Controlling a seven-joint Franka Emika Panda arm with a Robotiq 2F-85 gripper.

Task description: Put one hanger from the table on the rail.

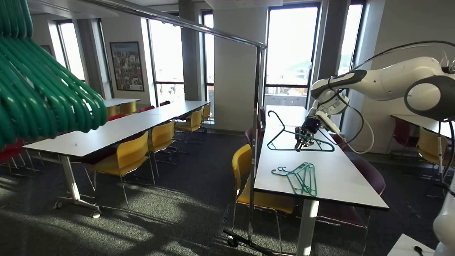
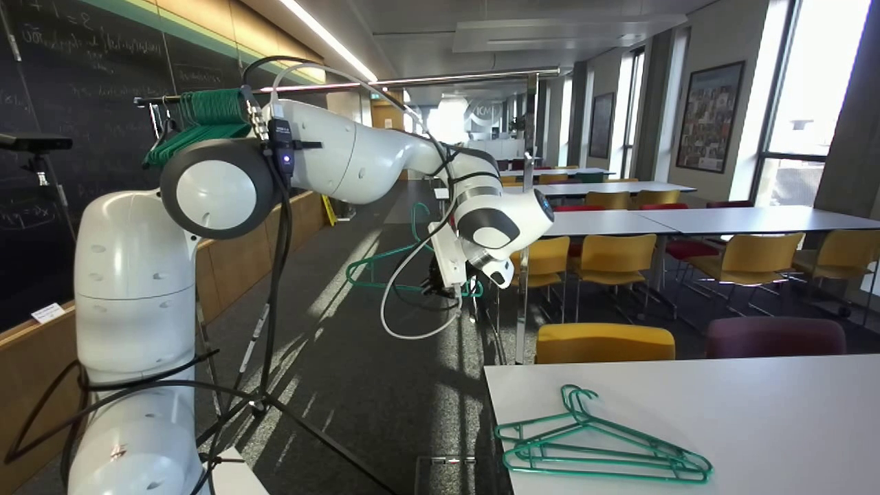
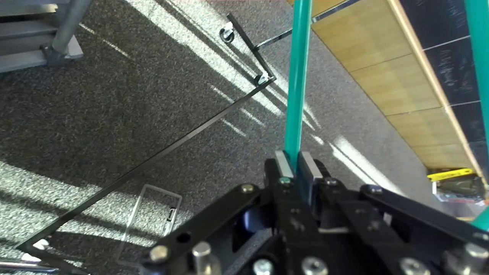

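My gripper (image 1: 299,145) is shut on a thin green hanger (image 1: 284,149). In the wrist view the fingertips (image 3: 297,162) pinch one bar of the hanger (image 3: 299,68), with another part of it at the right edge. In an exterior view the held hanger (image 2: 377,257) hangs in the air, hook upward, over the floor beside the table; the gripper (image 2: 434,283) is partly hidden by the wrist there. The rail (image 1: 199,26) is higher than the hanger and also shows in an exterior view (image 2: 474,80). The white table (image 1: 348,177) carries a few overlapping green hangers (image 1: 302,179).
A bunch of thick teal hangers (image 1: 46,99) hangs at the rail's far end from the table. The rack's upright pole (image 1: 257,106) stands by the table edge. The rack's wheeled base (image 3: 153,156) lies below the gripper. A yellow chair (image 2: 605,342) stands behind the table.
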